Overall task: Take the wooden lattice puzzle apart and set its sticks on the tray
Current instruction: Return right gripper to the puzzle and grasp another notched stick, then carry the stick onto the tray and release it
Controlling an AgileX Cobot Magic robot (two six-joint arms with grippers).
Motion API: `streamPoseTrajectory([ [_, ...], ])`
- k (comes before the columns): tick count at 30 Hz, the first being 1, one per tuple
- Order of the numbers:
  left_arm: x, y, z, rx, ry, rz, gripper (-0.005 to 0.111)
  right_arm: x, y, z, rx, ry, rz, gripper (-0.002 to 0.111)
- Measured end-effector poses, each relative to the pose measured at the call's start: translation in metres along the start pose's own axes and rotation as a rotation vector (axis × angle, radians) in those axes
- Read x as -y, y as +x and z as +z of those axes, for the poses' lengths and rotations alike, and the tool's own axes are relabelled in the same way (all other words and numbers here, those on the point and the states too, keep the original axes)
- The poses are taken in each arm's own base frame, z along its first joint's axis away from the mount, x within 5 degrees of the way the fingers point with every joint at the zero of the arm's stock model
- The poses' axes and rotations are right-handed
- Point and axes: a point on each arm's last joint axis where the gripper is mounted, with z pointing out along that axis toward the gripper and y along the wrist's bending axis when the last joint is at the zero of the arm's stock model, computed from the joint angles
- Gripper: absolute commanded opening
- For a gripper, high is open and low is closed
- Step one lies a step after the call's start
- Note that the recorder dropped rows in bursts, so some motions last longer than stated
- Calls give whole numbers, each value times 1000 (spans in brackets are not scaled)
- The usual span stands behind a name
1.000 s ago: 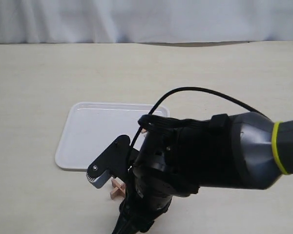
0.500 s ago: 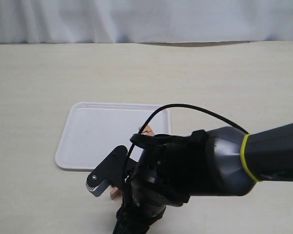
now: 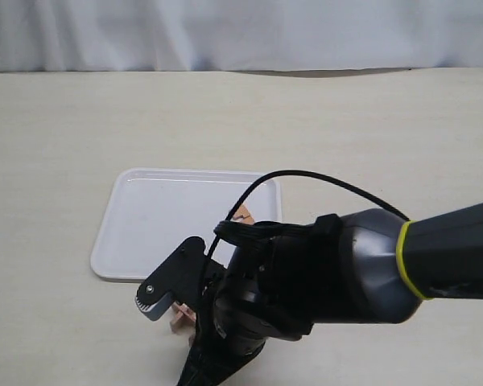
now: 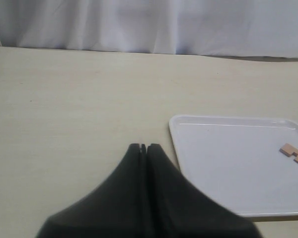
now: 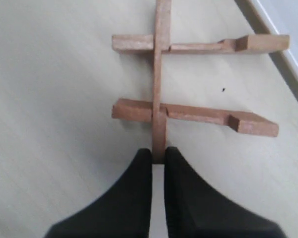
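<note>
What is left of the wooden lattice puzzle lies on the table just off the tray's near edge: two notched sticks crossed by a third stick. My right gripper is shut on the end of that third stick. From the exterior view only a corner of the puzzle shows under the right arm. One loose stick lies on the white tray, near its right rim, also seen as a stick beside the arm. My left gripper is shut and empty, held over the table left of the tray.
The bulky right arm covers the near right part of the table and the tray's near right corner. A white curtain closes the far side. The tray's edge runs close to the puzzle.
The right arm has sunk and shifted left, and the visible puzzle corner has moved left and nearer with it. The tray and its loose stick have stayed put.
</note>
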Motion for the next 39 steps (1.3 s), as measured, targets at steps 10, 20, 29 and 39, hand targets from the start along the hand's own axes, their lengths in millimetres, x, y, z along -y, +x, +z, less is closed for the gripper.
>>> streamPoseTrajectory([
  [10,0,0,0,0,0,0,0,1,-2,-9,26,0,-4,4],
  [20,0,0,0,0,0,0,0,18,-27,-46,166,59,-47,4],
  [29,0,0,0,0,0,0,0,75,-63,-31,239,98,139,5],
  [39,0,0,0,0,0,0,0,87,-69,4,216,104,155,62],
])
